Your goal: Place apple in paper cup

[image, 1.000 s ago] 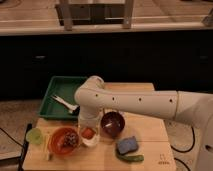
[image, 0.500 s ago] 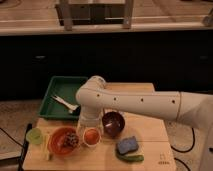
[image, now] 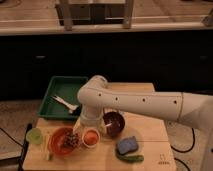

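One apple [image: 91, 136] sits in one paper cup [image: 91, 145], pincer [image: 88, 124] just above, open; one orange bowl [image: 56, 142], one maroon bowl [image: 114, 123] on worktop [image: 152, 136].

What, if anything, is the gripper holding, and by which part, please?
Nothing: the gripper hangs right over the apple in the paper cup, its jaws open.

white dark-dotted arm [image: 145, 102], pale pincer [image: 89, 121] above paper cup [image: 91, 145]

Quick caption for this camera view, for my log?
Robot's hand directly over the small orange-red apple, which sits inside the short white paper cup, beside the orange bowl.
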Action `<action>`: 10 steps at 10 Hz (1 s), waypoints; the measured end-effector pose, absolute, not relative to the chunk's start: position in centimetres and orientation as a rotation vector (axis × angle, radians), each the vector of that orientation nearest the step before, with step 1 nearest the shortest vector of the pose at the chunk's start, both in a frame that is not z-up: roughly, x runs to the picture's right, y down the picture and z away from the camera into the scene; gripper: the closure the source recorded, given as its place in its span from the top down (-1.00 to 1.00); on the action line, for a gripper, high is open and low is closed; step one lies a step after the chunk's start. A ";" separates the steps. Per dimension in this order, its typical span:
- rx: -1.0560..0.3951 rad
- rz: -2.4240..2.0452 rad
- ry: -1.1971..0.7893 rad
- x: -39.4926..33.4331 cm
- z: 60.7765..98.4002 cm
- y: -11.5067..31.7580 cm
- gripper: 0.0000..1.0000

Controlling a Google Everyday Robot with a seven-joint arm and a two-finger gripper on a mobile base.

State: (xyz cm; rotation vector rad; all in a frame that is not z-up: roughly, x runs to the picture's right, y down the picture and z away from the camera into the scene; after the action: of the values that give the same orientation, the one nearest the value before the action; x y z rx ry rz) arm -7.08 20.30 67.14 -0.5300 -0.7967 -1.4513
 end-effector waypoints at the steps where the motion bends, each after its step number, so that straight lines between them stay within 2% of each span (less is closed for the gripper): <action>1: -0.525 -1.454 -0.804 -7.1 67.3 20.3 0.60; 10: -0.499 -1.470 -0.819 -7.4 67.7 20.3 0.60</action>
State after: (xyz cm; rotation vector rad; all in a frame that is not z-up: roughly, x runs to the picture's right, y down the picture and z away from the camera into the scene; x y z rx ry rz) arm -7.41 20.26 67.66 -0.4990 -0.8186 -1.4700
